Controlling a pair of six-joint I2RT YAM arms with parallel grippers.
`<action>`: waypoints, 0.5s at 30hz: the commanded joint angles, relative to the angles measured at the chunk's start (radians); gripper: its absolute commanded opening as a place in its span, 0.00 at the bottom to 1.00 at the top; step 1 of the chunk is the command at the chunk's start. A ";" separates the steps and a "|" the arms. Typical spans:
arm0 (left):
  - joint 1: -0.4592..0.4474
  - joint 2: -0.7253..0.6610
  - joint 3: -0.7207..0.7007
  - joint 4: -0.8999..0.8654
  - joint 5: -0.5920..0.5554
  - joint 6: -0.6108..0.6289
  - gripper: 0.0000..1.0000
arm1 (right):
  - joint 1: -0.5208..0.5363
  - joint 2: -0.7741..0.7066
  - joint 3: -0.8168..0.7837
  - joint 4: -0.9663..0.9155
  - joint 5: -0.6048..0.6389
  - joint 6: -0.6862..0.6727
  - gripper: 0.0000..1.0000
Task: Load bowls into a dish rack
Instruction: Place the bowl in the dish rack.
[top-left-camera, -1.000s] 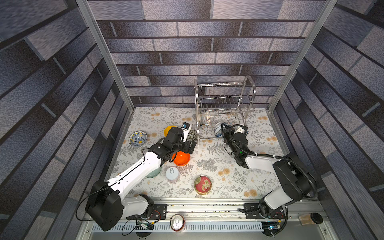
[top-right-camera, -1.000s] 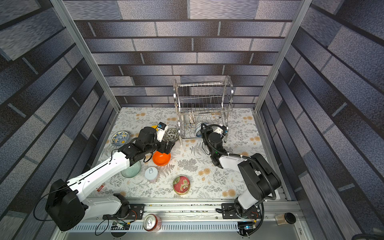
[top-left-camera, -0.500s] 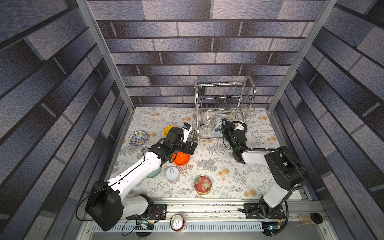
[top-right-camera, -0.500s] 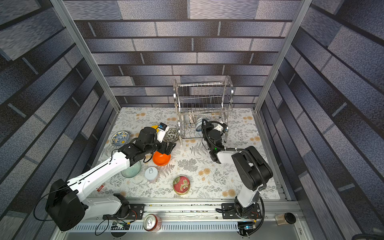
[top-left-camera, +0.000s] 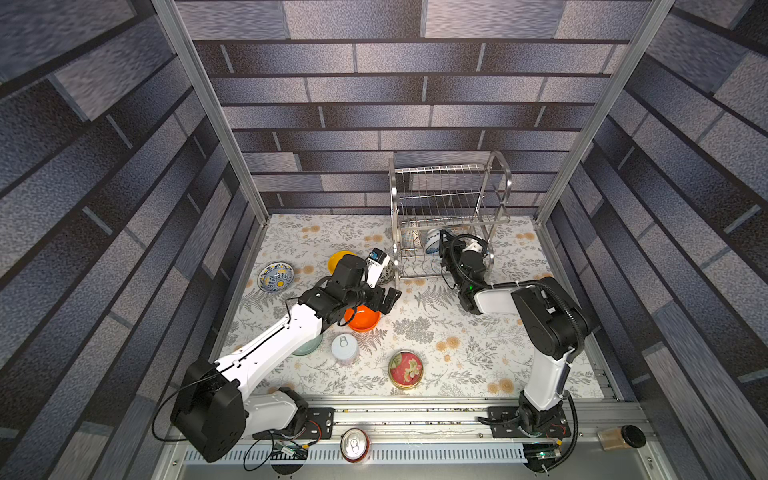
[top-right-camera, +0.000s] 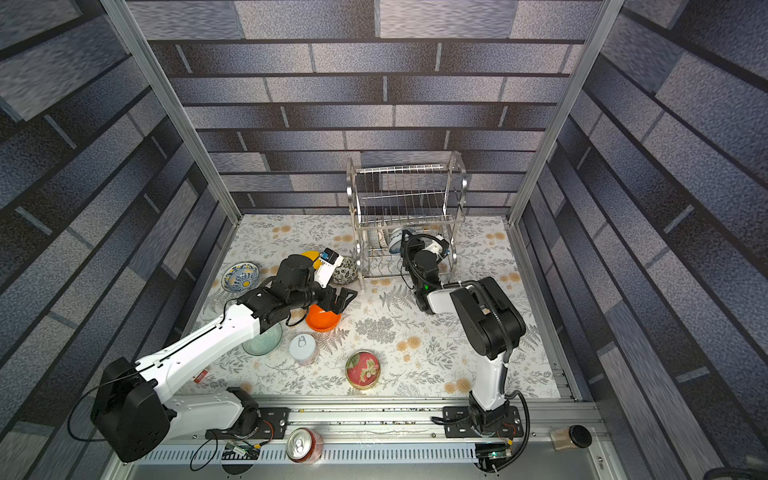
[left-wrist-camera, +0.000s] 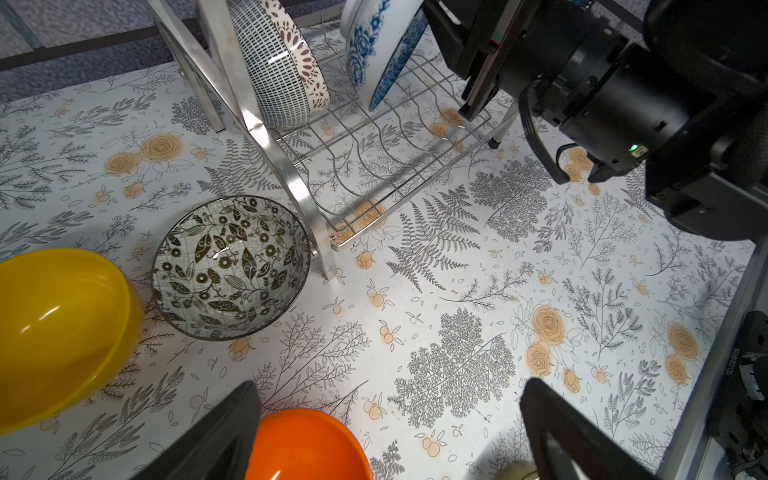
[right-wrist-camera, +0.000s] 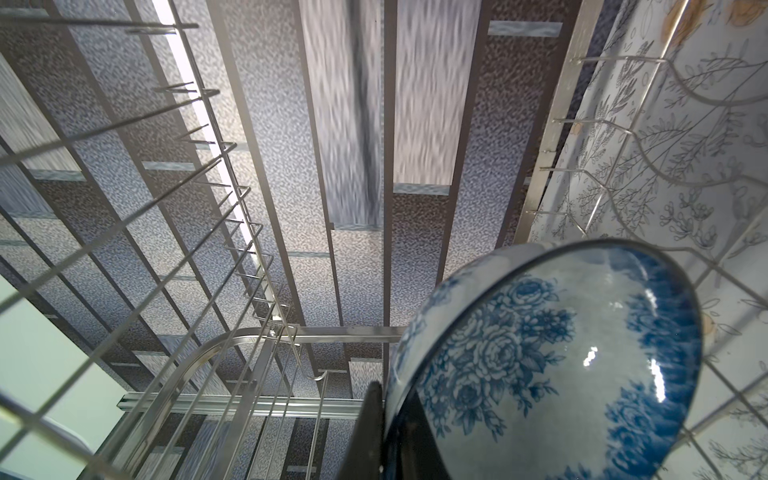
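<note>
The dish rack (top-left-camera: 449, 195) (top-right-camera: 405, 195) stands at the back. On its lower shelf a white lattice bowl (top-left-camera: 409, 237) (left-wrist-camera: 274, 70) stands on edge. Beside it, tilted on the same shelf, is a blue floral bowl (top-left-camera: 432, 241) (right-wrist-camera: 561, 365), with my right gripper (top-left-camera: 446, 245) (right-wrist-camera: 384, 440) shut on its rim. My left gripper (top-left-camera: 388, 297) (left-wrist-camera: 390, 399) hangs open over the mat, one finger above the orange bowl (top-left-camera: 362, 319) (left-wrist-camera: 307, 444). On the mat lie a yellow bowl (left-wrist-camera: 58, 332), a dark floral bowl (left-wrist-camera: 230, 266), a blue-and-yellow floral bowl (top-left-camera: 275, 277) and a pale green bowl (top-right-camera: 262, 340).
A white pull-tab can (top-left-camera: 345, 347) and a red flower tin (top-left-camera: 406, 369) sit on the mat near the front. A drink can (top-left-camera: 354, 444) and a small jar (top-left-camera: 621, 436) rest on the front rail. The dark floral bowl touches the rack's near leg (left-wrist-camera: 316, 232).
My right gripper has carried the blue floral bowl farther back into the rack's lower tier, and the right arm's elbow has swung left and toward the back. The left arm has hardly moved.
</note>
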 joint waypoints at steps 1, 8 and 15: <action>0.008 -0.007 -0.008 0.008 0.034 0.026 1.00 | -0.018 0.026 0.054 0.112 -0.016 0.009 0.09; 0.018 -0.001 -0.008 0.007 0.052 0.031 1.00 | -0.045 0.086 0.117 0.127 -0.048 0.011 0.09; 0.034 0.012 -0.004 0.009 0.072 0.030 1.00 | -0.066 0.120 0.167 0.123 -0.088 0.009 0.09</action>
